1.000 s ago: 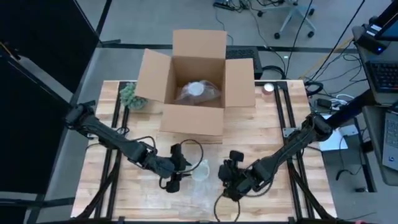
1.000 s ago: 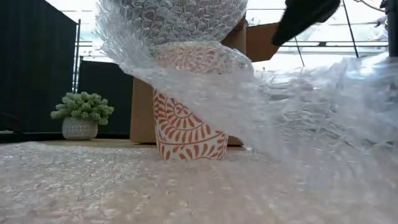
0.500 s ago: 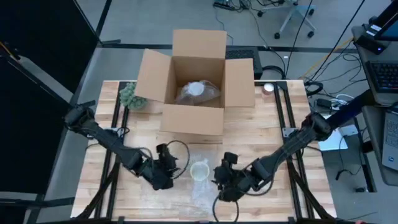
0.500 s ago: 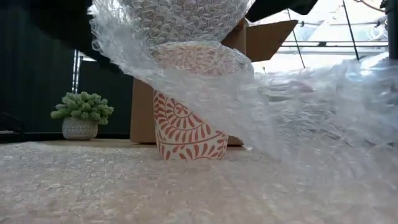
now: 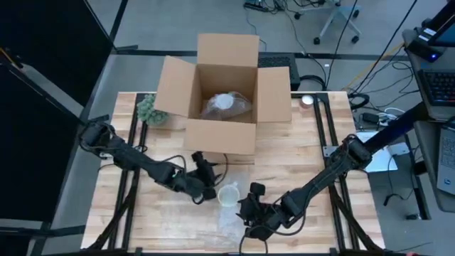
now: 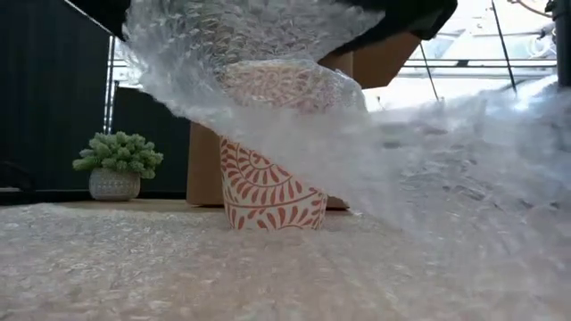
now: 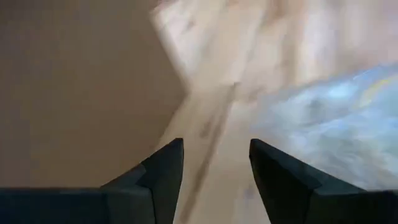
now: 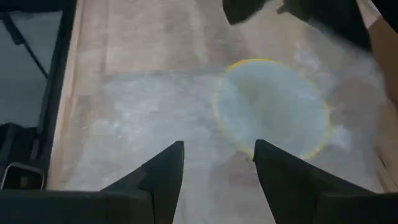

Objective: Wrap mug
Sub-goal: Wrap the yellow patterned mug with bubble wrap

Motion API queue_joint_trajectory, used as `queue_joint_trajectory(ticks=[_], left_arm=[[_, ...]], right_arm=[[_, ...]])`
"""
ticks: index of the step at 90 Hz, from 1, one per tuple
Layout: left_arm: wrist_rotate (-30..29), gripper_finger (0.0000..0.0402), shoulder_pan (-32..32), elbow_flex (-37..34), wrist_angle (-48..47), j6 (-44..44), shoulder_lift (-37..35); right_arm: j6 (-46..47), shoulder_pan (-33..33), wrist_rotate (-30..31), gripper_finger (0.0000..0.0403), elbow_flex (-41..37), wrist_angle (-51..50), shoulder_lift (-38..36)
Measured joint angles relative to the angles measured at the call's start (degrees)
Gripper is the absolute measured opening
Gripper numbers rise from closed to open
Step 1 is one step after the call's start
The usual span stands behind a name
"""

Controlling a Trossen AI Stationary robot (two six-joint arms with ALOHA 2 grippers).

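**Bubble wrap going over the mug**

Nearest the front edge of the surface (image 5: 298, 167), the right claw (image 5: 248, 211) is hovering over the bubble wrap (image 6: 268, 116), its fingers spread with nothing between them. Just beyond it, the mug (image 5: 228, 194) is standing upright on the sheet, its mouth facing up and its long axis vertical, with wrap draped over its top and trailing down one side. The left claw (image 5: 206, 181) is sitting just beside the mug on the box side, fingers also spread and empty. The covering step seems to be in hand; next, a claw likely needs to pinch a loose edge and pull it around the bare patterned side. Farther back, an open cardboard box (image 5: 226, 92) and a small potted plant (image 5: 149, 110) are standing.
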Motion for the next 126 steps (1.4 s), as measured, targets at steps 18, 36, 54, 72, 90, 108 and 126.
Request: queue_joint_trajectory(ticks=[18, 36, 54, 72, 90, 108, 126], left_arm=[[9.45, 0.0173, -0.14, 0.0, 1.9, 0.61, 0.0], [12.43, 0.0173, -2.04, 0.0, 4.05, -0.67, 0.0], [12.62, 0.0173, -2.66, 0.02, 3.71, -0.54, 1.79], [12.67, 0.0173, -2.73, 0.02, 4.1, -0.74, 2.47], [12.68, 0.0173, -3.04, 0.02, 4.07, -0.78, 2.47], [12.68, 0.0173, -3.4, 0.03, 4.05, -0.76, 2.47], [12.75, 0.0173, -3.39, 0.04, 3.96, -0.75, 2.47]], right_arm=[[-1.08, -0.67, 0.04, 0.018, 0.0, -0.14, 0.02], [-0.71, -2.2, 0.01, 0.018, 0.0, -0.12, 0.02], [-1.81, -2.35, -0.97, 0.018, 0.0, -0.11, 0.03], [-5.06, -2.83, -0.11, 0.018, 2.66, -1.47, -3.74], [-5.71, -7.82, 1.96, 0.018, 3.02, -3.51, -4.11], [-6.33, -10.93, -13.51, 0.018, 2.99, 0.65, -3.08], [-4.66, -9.41, -20.55, 0.018, 3.02, -1.19, -2.16]])
